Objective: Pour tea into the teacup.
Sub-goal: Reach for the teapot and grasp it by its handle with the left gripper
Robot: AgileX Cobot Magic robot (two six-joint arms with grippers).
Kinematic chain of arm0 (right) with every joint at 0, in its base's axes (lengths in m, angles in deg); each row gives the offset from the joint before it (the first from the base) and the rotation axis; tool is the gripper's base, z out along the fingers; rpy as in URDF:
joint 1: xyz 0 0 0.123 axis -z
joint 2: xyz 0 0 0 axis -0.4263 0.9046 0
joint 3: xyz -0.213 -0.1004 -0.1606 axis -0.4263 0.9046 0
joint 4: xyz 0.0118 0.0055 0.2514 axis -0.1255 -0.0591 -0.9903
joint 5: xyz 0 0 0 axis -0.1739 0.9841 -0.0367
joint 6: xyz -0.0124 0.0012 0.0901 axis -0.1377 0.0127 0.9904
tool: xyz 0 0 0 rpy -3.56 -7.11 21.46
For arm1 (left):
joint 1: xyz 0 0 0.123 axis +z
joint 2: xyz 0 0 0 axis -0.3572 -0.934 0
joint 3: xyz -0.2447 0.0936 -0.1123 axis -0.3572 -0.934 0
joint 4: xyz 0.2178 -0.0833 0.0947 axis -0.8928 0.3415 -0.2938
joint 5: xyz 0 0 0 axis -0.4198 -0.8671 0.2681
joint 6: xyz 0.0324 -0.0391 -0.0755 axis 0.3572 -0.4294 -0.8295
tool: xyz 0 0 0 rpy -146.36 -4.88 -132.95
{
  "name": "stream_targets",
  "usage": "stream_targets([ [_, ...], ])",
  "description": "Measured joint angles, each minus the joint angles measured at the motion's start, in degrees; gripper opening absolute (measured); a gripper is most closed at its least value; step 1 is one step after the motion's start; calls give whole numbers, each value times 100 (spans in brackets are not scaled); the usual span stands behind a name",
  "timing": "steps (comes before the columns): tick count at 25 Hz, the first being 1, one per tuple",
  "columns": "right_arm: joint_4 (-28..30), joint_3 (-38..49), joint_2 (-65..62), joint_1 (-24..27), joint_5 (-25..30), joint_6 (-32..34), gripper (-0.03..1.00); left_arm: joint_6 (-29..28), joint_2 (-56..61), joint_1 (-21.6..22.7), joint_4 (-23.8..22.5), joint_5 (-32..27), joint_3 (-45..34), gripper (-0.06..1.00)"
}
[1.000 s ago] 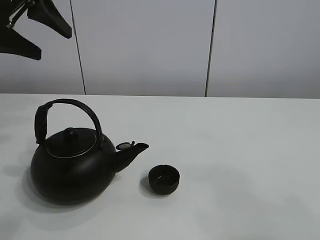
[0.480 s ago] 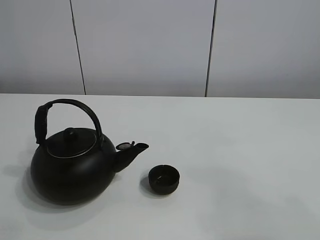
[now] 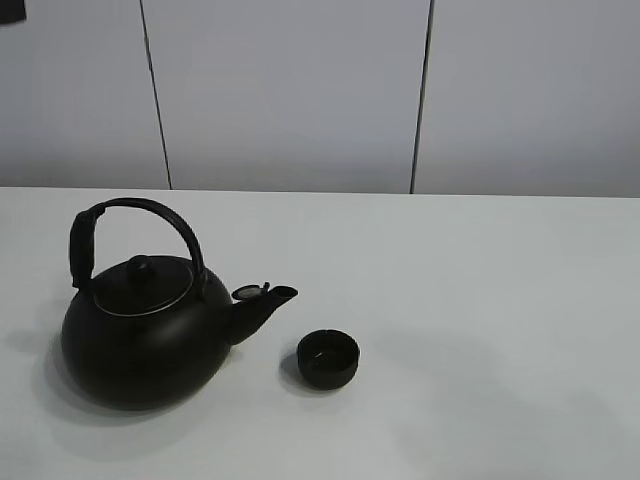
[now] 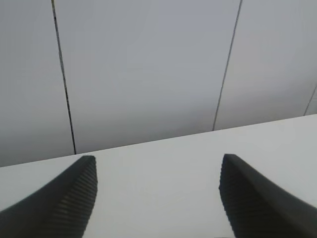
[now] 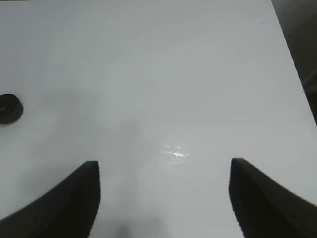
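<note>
Exterior high: fixed off arms, raised; looks down and across table [image 3: 480,300] past teacup [image 3: 328,358] to panelled wall [image 3: 290,90] behind it; middling range, kettle [image 3: 140,335] just beside teacup.
Left wrist: faces almost level over table's far edge to same wall; left gripper [image 4: 157,161] tips frame view.
Right wrist: looks steeply down on table, on teacup's side away from kettle; teacup at edge of view.
Shared: teacup in exterior and right wrist; wall seams in exterior and left wrist.
</note>
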Motion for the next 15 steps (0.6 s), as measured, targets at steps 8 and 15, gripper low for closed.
stream_targets([
  [8, 0, 0, 0, 0, 0, 0, 51, -60, -77, 0, -214, 1510, -1469, 51],
  [15, 0, 0, 0, 0, 0, 0, 51, 21, -1575, 0, -295, 2525, -1569, 51],
])
